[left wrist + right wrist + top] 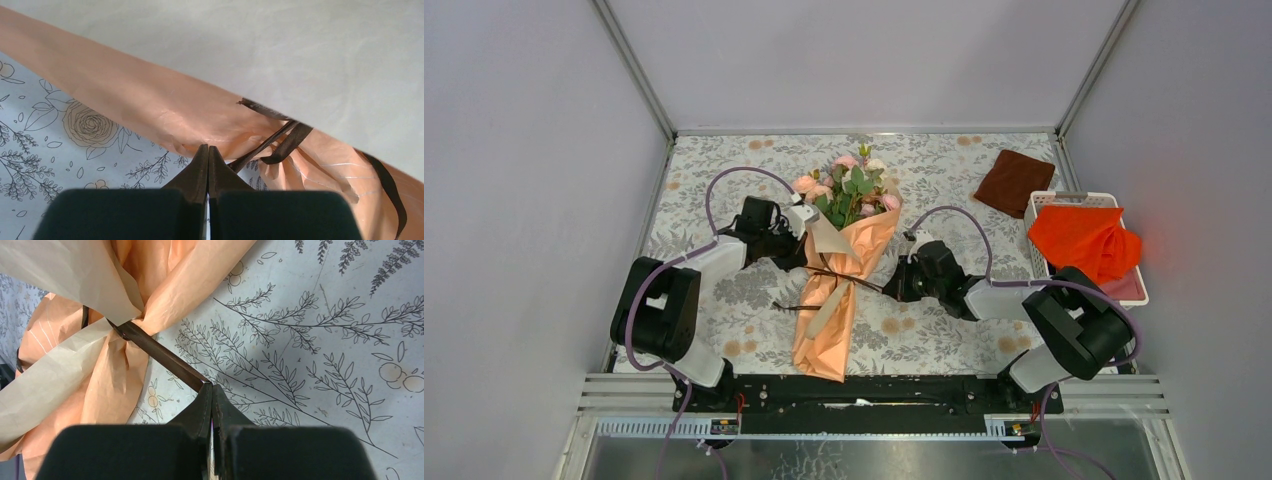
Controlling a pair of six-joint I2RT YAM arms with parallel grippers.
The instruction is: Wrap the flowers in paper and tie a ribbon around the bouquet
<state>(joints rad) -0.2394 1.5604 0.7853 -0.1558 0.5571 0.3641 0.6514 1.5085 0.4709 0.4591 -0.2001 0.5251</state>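
Brown ribbon (pixel 162 356) from bouquet (pixel 864 245) to right pincer (pixel 211 386)

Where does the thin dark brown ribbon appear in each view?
Top external: thin dark brown ribbon crosses the peach-orange paper cone at centre.
Left wrist: ribbon right of centre, against the cone.
Right wrist: ribbon from upper left to centre, leaving the cone.
Shared landmark: the cone's cinched waist.

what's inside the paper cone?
The flowers: pink and cream blooms with green leaves stick out of the wide far end of the paper. Their stems are covered by the wrap and cannot be seen. A ribbon cinches the cone partway down.
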